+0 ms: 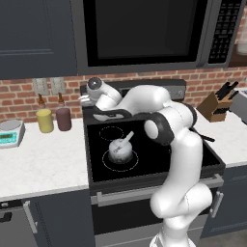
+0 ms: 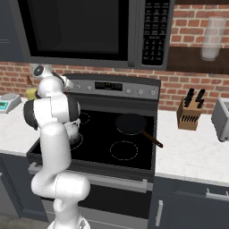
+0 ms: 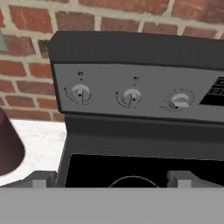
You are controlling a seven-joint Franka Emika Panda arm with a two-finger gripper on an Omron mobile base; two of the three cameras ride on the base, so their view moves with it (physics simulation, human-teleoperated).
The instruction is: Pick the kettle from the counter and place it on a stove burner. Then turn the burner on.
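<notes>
Already the kettle (image 1: 120, 149) sat inside the stove burner (image 1: 120, 159) ring at the near left of the cooktop, so the gripper (image 3: 111, 177), jaws spread and empty, faced the far control panel's knobs (image 3: 81, 93), probably to switch it on.

Glossy white arm (image 1: 181, 159) built of thick, rounded tubular links, swelling into bulbous shells at each bend. Dark grey-black discs and collars set at the joints, a large round one at the elbow (image 1: 155, 131) and a smaller dark cap up near the wrist (image 1: 94, 84); from the right base view, the same white shells (image 2: 56, 147) with a black band at the upper joint (image 2: 29, 113). At the hand, two small grey fingers (image 3: 183, 178), blocky and square-tipped; no cables, screws or markings to be made out.
</notes>
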